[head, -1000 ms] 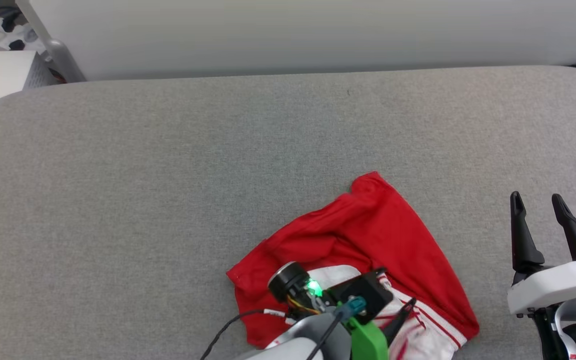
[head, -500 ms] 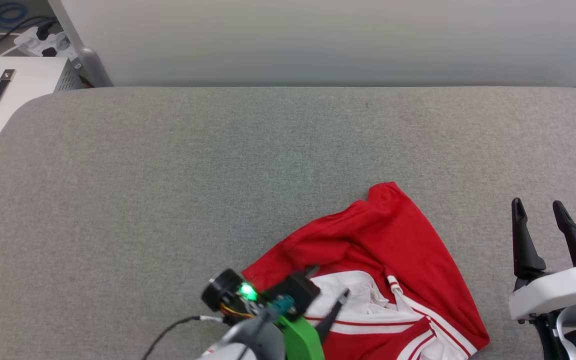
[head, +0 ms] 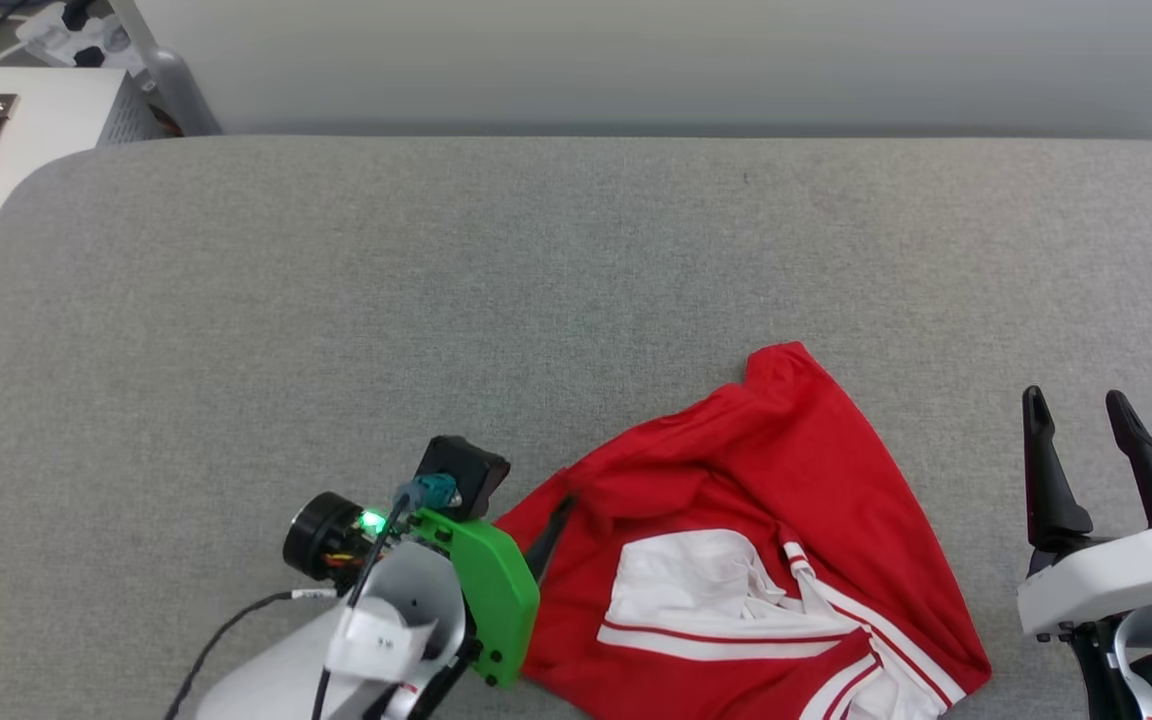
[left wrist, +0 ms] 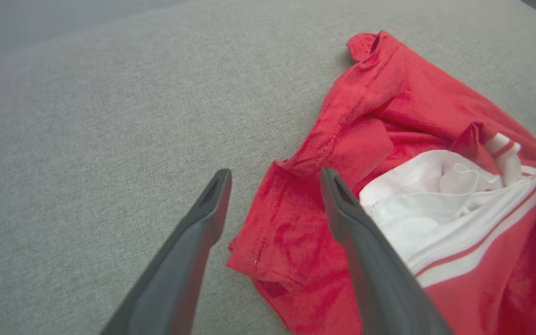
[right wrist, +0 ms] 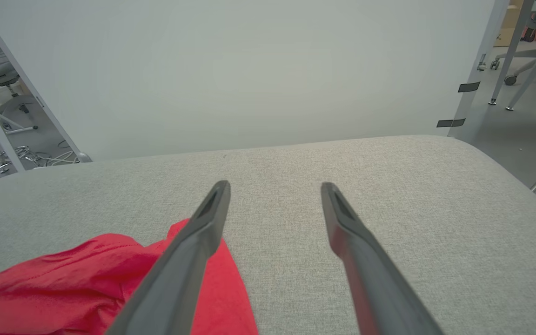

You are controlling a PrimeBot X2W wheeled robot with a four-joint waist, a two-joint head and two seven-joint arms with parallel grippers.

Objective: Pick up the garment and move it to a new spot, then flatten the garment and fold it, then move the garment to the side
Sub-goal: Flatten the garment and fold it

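Finds the garment [head: 766, 540] crumpled near the grey pad's [head: 436, 300] front edge. Straddles its left hem with left gripper [left wrist: 275, 174] spread, pinching nothing; holds right gripper [head: 1076, 405] spread too, idle to its right. Risks nipping one thin layer, perhaps only pad, then dragging instead of lifting.

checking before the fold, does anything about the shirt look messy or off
The shirt lies crumpled near the front edge of the table, its red body folded over itself and a white sleeve bunched in the middle. No tear or stain shows.
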